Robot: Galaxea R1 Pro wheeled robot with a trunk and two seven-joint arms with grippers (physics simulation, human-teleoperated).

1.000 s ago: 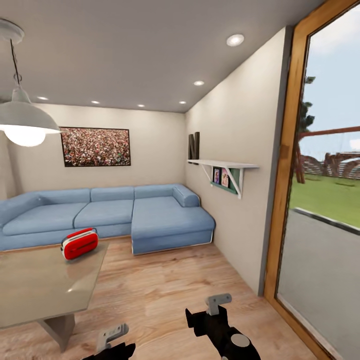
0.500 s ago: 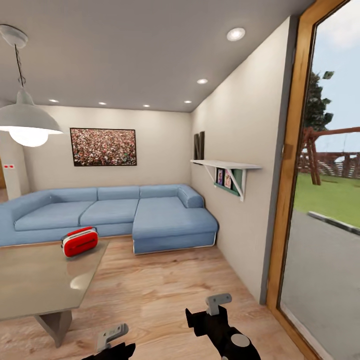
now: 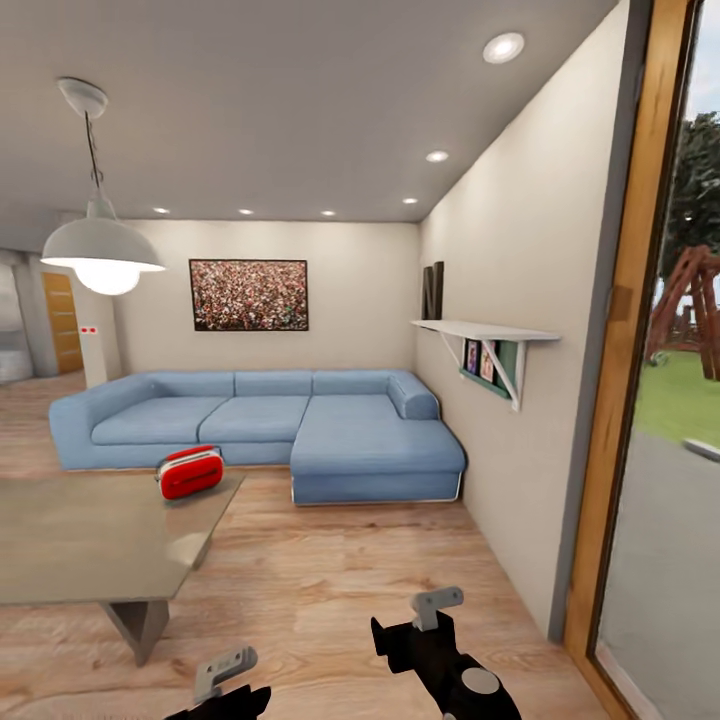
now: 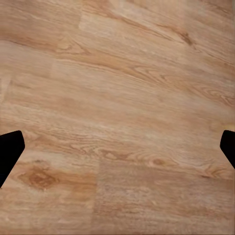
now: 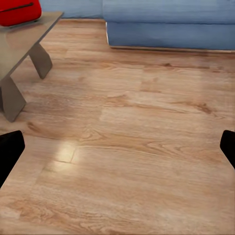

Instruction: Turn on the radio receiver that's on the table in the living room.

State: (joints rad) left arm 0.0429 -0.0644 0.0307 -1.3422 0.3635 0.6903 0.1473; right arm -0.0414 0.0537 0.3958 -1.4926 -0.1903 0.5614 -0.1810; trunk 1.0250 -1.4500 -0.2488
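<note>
My view has swung left. Glossy red radio receiver [image 3: 190, 472] on the grey flat-topped table [image 3: 70, 545], well ahead-left of my left claw [image 4: 117, 147] and right claw [image 5: 117, 147], both spread wide, empty. Approach unfinished.

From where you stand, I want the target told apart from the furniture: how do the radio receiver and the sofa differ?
The radio receiver is small, glossy and red; the sofa is large, matte and light blue. The radio receiver sits on the table near its far corner; the sofa stands on the wood floor against the walls. Both have rounded edges.
</note>
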